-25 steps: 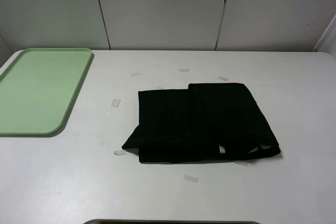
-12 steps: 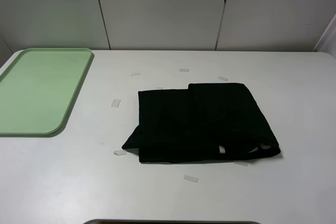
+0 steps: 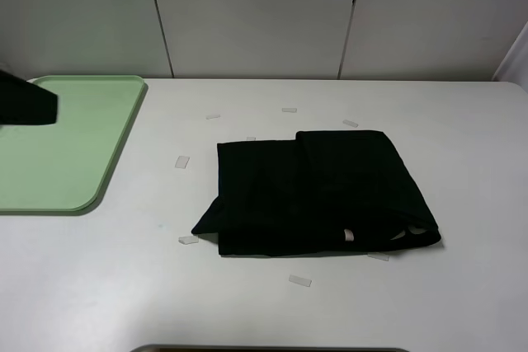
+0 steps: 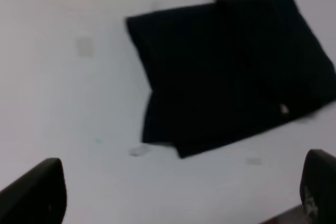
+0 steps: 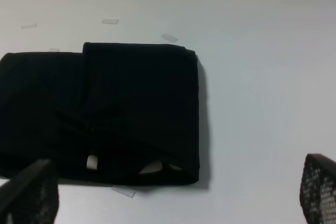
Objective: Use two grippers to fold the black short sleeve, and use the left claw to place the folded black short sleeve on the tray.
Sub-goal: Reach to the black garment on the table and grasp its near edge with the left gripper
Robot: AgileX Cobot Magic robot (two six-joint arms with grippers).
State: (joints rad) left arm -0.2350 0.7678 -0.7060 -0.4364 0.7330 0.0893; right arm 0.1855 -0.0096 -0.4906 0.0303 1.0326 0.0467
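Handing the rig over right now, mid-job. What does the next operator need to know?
The left gripper is open and holds nothing, above the table, looking at the garment.
The right gripper is open and holds nothing.
The black short sleeve lies folded in a rough rectangle on the table, right of the tray and apart from it.
Done: the folding, as far as it looks.
Left: the left gripper grasps the folded black short sleeve and sets it on the tray.
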